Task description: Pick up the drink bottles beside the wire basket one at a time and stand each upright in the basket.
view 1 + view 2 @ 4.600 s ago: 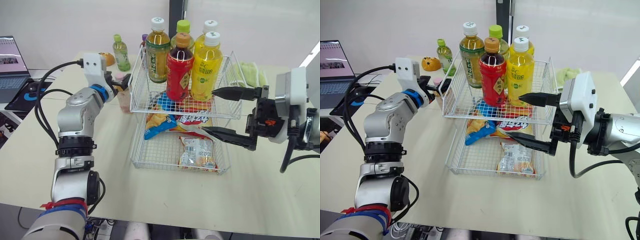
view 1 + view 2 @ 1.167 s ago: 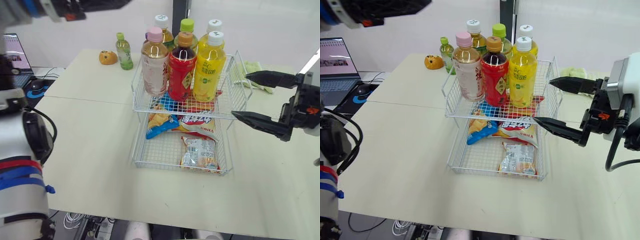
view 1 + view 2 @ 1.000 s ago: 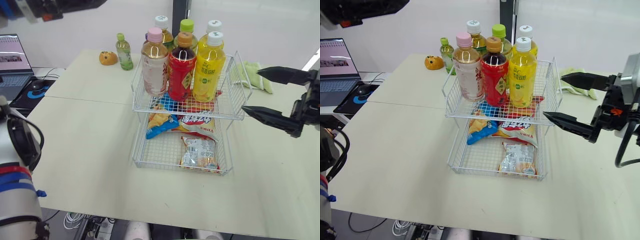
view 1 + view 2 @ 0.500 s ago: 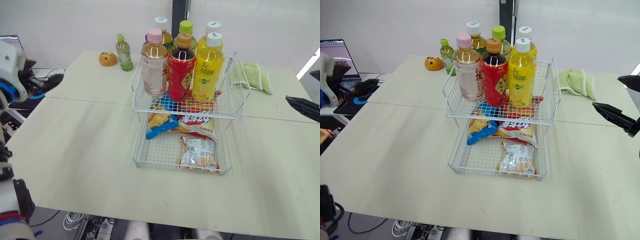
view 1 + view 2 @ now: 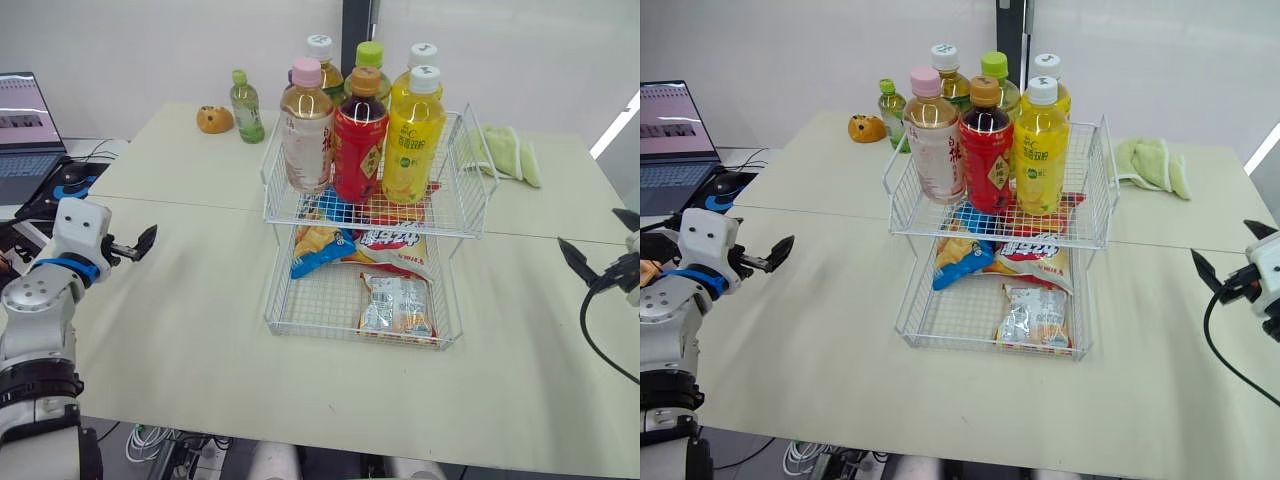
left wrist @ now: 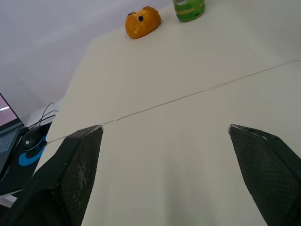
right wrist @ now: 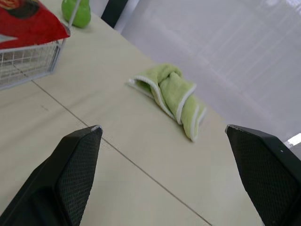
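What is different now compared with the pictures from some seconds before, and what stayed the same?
The pink-capped bottle, earlier held by the left pincer beside the basket, now stands released in the upper tier. Both the left pincer and right pincer drew back outward, open. The other five bottles, snack bags and green cloth stayed.

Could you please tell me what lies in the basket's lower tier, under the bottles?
Three snack packets: a blue-and-yellow packet, a red-and-white packet and a clear packet in front. The upper tier hides the back of that tier.
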